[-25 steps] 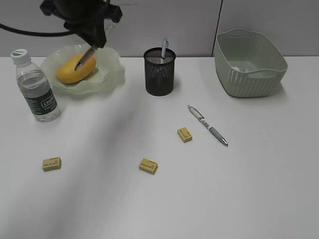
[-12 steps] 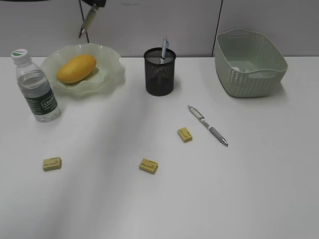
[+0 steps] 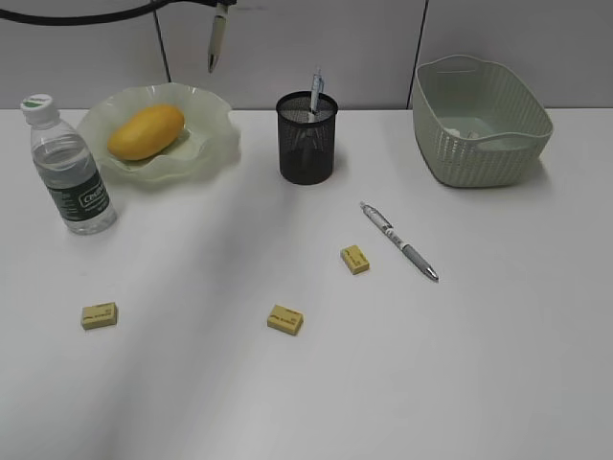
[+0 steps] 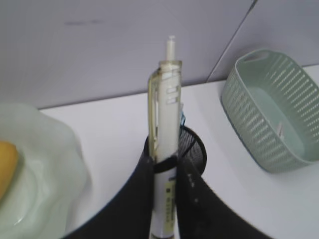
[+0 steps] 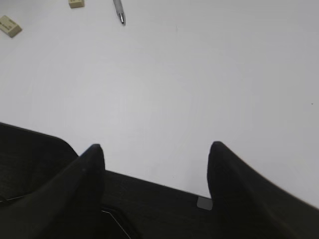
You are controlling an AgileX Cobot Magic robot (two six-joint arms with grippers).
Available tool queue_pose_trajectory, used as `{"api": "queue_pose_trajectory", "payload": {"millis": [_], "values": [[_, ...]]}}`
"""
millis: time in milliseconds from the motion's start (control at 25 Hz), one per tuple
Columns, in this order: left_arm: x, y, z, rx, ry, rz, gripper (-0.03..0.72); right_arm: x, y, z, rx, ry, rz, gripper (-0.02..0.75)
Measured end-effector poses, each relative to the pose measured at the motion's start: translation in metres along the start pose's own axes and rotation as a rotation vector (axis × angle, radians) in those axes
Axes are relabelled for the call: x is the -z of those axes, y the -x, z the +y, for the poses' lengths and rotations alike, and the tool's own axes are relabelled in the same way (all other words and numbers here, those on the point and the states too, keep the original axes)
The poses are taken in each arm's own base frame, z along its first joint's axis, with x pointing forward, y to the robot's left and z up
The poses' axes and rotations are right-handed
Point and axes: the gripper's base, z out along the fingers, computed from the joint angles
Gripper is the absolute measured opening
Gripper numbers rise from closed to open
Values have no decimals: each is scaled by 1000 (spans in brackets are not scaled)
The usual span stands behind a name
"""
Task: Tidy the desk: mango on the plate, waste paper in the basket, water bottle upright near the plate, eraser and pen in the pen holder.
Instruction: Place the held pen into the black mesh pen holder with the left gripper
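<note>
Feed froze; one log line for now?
left gripper: shut on cream pen | right gripper: open, empty | black mesh pen holder: below

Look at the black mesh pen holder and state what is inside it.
One pen stands in the pen holder, its clip end poking above the rim. Its lower part shows only dimly through the mesh, and the cup's bottom cannot be seen, so anything lying there is hidden.

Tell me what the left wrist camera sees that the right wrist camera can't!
Only the left wrist view shows the left hand holding a pen above the pen holder, plus the basket, the plate and a bit of mango. Only the right wrist view shows the open right hand, two erasers and another pen lying flat. Both show the desk.
</note>
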Motion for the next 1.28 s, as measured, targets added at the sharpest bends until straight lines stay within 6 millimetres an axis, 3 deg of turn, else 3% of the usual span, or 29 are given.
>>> {"api": "queue_pose_trajectory", "payload": {"millis": [360,640,1000,1280], "values": [[-26,6,5,-10,-2,-192,97,0,0,0,0,-1,0,512],[-69,-17,8,-16,1,-205,97,0,0,0,-2,-1,0,512],[-102,-34,-27,-69,-87,-414,97,0,0,0,-2,-2,0,512],[-133,-60,-20,-95,-77,-402,97,0,0,0,-2,-2,0,512]]}}
